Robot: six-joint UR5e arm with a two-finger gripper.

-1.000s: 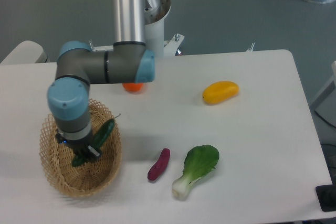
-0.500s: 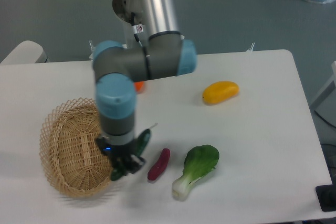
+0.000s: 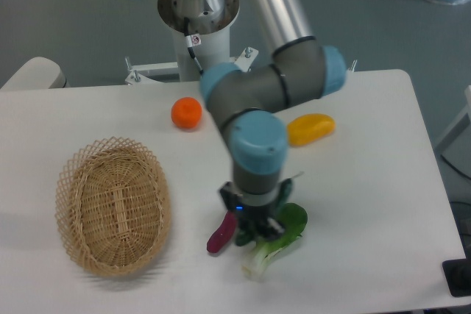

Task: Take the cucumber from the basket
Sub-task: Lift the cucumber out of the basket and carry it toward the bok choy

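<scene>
Tool [image 3: 254,227] grips the cucumber [image 3: 283,194] across its middle, long axis slanting up-right, above the bok choy [image 3: 283,232], well right of the basket [image 3: 112,215].

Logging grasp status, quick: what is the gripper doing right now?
Gripper: shut on the cucumber, carried above the bok choy, away from the basket.
</scene>
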